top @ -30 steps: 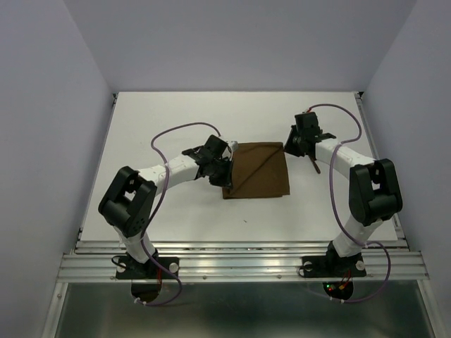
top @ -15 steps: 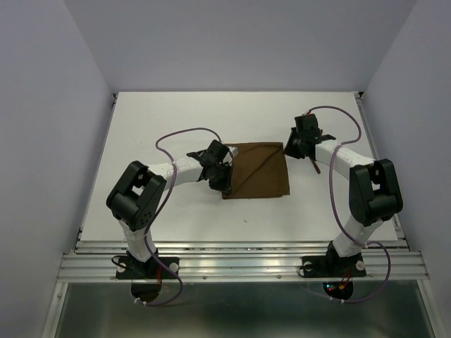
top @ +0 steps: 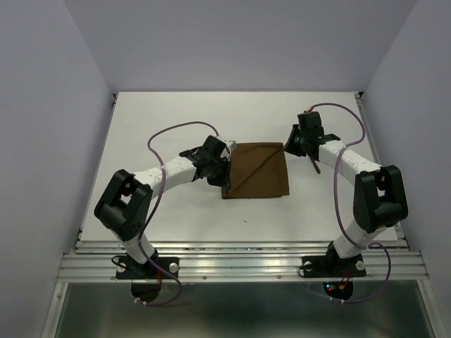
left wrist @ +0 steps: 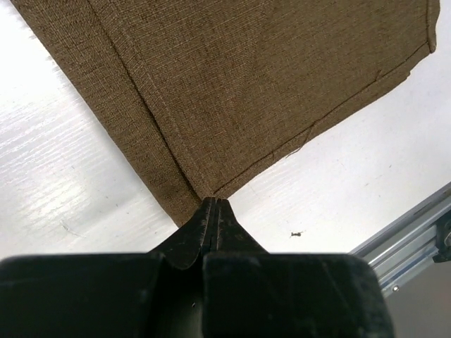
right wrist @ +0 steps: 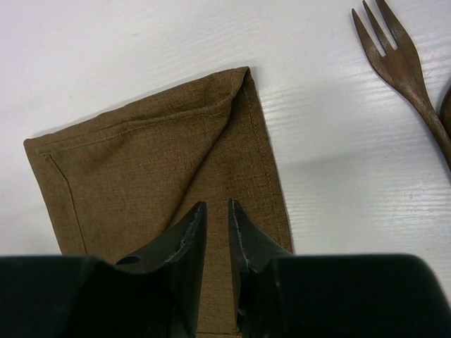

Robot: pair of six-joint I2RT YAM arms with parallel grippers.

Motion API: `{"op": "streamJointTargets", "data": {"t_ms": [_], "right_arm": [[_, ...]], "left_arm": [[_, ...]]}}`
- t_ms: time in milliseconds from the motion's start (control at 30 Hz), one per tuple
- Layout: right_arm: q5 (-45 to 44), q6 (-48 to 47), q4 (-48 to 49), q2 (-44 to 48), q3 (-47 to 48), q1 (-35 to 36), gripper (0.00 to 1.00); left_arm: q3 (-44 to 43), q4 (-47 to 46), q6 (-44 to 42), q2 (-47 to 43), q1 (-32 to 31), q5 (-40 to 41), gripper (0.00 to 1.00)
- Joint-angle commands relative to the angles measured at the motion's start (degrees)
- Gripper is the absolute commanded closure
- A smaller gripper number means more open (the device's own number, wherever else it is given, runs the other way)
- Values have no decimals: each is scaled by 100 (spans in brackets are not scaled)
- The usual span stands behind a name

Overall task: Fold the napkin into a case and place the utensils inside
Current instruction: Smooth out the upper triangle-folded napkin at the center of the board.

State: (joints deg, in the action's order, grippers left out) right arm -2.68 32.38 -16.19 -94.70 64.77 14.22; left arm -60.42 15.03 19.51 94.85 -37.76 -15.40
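Napkin [left wrist: 246, 84] corner at shut L gripper [left wrist: 213, 204] tips.

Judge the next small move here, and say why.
Probably close the right fingers on the napkin edge beneath them. The left fingers are shut on its near corner, while the right ones stand slightly apart over the cloth, so a second pinch seems needed before folding.

Closed jaws at napkin [left wrist: 232, 84] corner
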Motion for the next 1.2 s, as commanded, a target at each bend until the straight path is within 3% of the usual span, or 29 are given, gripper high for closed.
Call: {"op": "streamJointTargets", "data": {"t_ms": [0,300,600,767,933,1167], "right_arm": [[101,5,19,127,80,11,75],[109,-30,-42,127,35,11,75],[206,-144,-104,57,237,11,76],[514,-83,10,-478,623,11,77],[558,-39,107,-1006,1001,11,86],[199,-74,98,-1929,1546,11,90]], "left_arm": [[144,62,-35,-11,-3,10,100],[418,-422,115,684,5,-25,100],[-442,430,9,-281,5,388,100],[-594,309,27,-371,-3,204,100],[-173,-87,219,-73,-4,-33,100],[382,-632,343,358,5,-51,100]]}}
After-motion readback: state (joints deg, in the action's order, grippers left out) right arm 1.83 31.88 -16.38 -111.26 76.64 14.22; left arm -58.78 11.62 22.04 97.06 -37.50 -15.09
